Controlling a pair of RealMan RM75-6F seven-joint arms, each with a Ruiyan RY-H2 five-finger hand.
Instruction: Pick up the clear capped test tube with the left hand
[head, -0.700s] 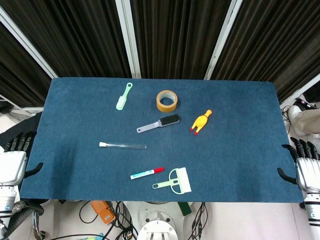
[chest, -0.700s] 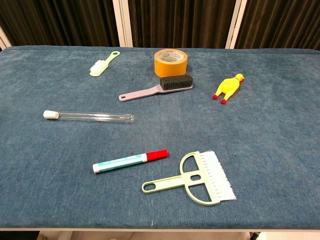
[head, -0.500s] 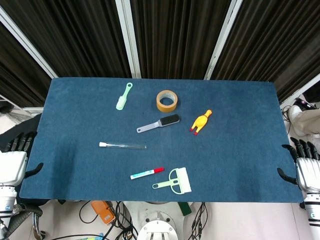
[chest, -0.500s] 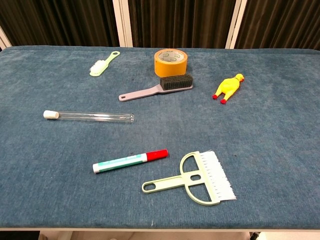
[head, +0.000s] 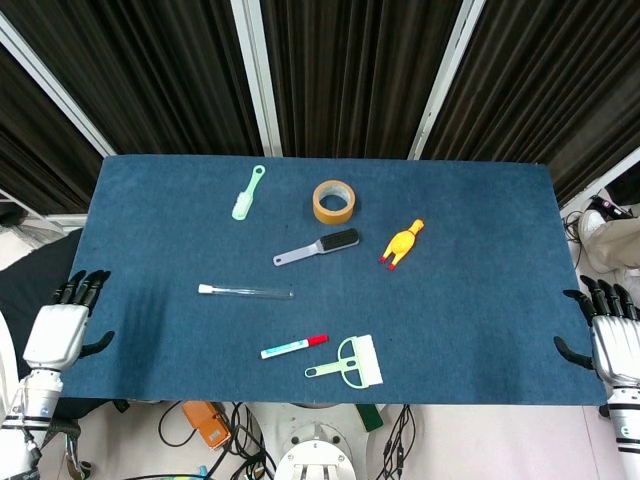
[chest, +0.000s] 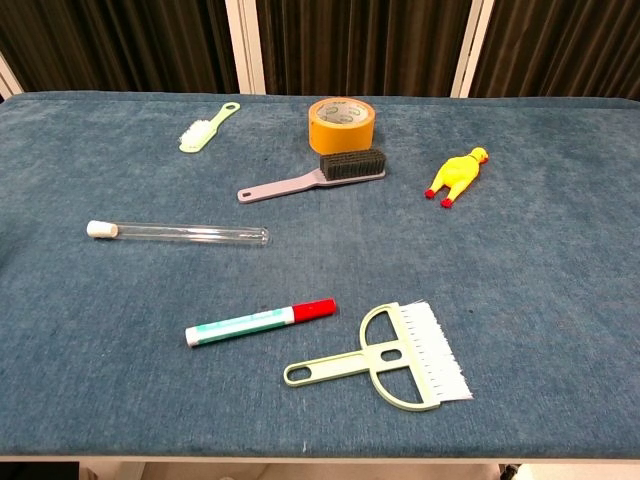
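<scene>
The clear test tube (head: 246, 291) with a white cap lies flat on the blue table (head: 140, 230), left of centre, cap end pointing left; in the chest view the test tube (chest: 178, 234) is at mid-left. My left hand (head: 65, 326) hovers over the table's left front edge, fingers apart and empty, well left of the tube. My right hand (head: 608, 332) stays off the table's right front corner, fingers spread, holding nothing. Neither hand shows in the chest view.
A green toothbrush (head: 248, 193), a roll of tape (head: 335, 201), a grey brush (head: 318, 248) and a yellow rubber chicken (head: 402, 243) lie behind the tube. A red-capped marker (head: 294, 346) and a pale green scraper brush (head: 349, 364) lie near the front edge.
My left hand has moved right and inward, from beside the table's left edge to over its front left corner. The right hand and all objects are unmoved.
</scene>
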